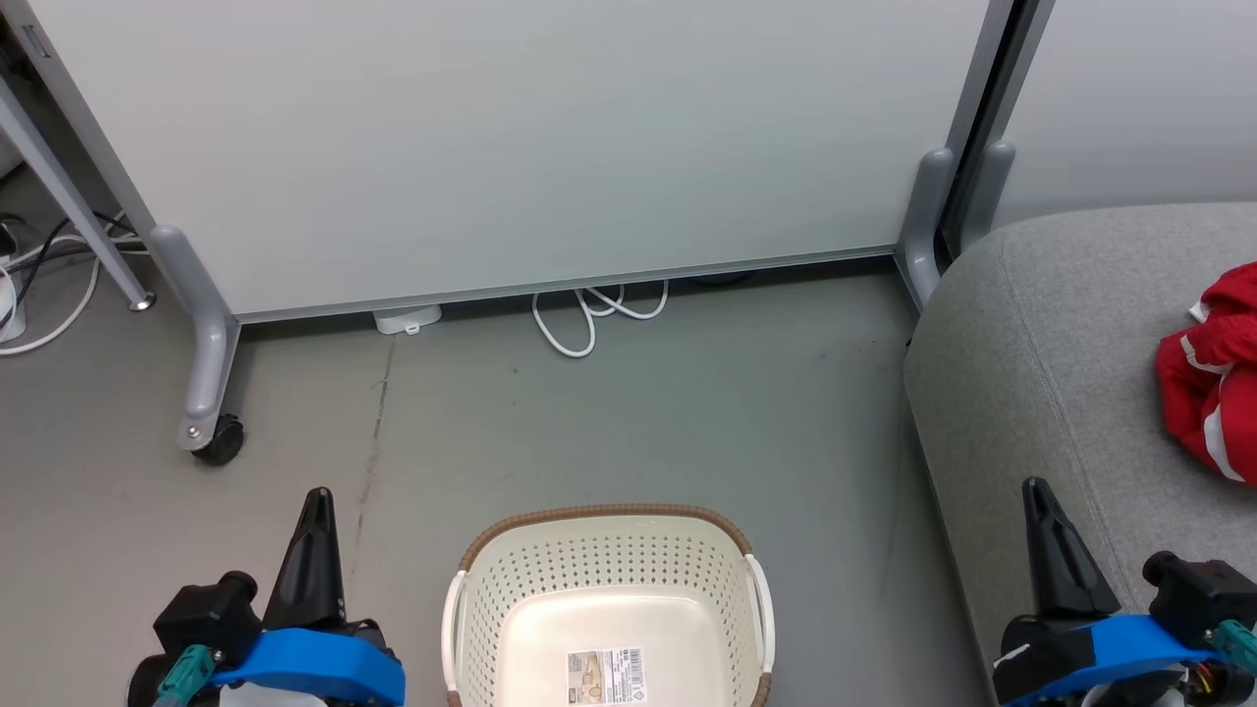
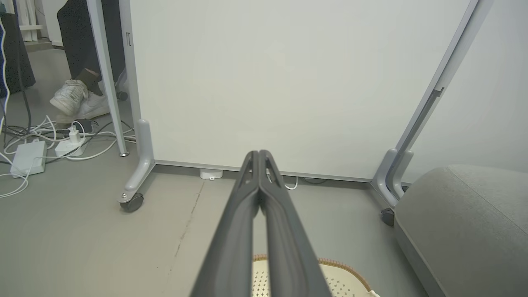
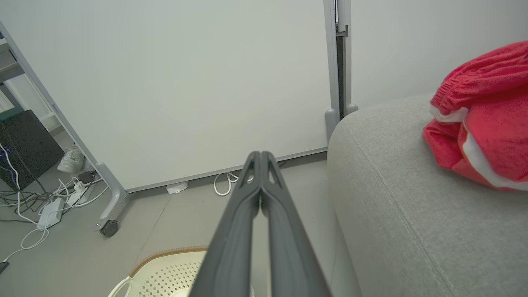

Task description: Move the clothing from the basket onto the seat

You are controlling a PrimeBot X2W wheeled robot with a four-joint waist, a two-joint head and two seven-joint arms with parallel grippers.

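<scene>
I reckon it's done: cream perforated plastic basket point(image 1: 609, 574) bottom-centre empty, red white-trimmed clothing point(image 1: 1213, 383) on grey woven sofa point(image 1: 1031, 373) at right; left gripper point(image 1: 318, 501), right gripper point(image 1: 1036, 494) closed, empty.

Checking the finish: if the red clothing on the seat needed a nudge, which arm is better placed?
Right, probably. The right gripper hangs by the seat, nearer the clothing; the left gripper is across the basket, over floor. Both have shut fingers.
</scene>
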